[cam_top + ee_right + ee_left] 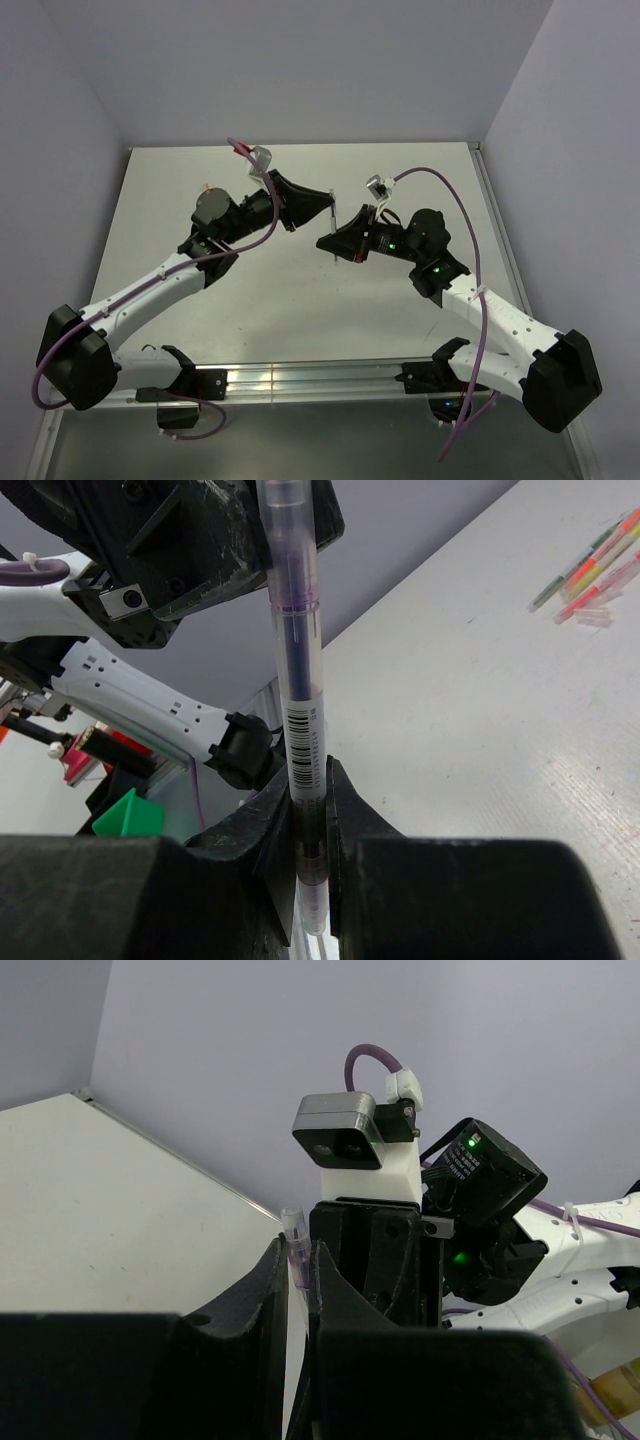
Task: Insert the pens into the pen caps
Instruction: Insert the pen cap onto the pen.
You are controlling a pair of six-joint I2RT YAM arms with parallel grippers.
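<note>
Gripping the pen (pixel 300 680) low on its barrel, the right hand (pixel 310 820) is pinching it tight between both fingers, and the pen is standing nearly upright in that grip, clear-bodied with dark purple ink inside and a barcode label just above the fingertips. Up at the top end, the left hand (pixel 297 1260) is meeting it from the other side, and its fingers are sitting almost closed on the pen cap (pixel 293 1228), a small clear tube with a purple tint poking out between them. From the right wrist view, the clear upper section is sitting in line with the barrel, and a dark purple ring is marking where the two join; how far the cap is seated I cannot tell. From above, both arms are reaching in toward the middle of the surface (pixel 400 170), hands nearly nose to nose and raised off it, with the thin pen showing between them. Off to one side, the other pens (pixel 590 565) are lying loose in a small bunch on the surface, orange, yellow, green and pink showing, well apart from both hands.
</note>
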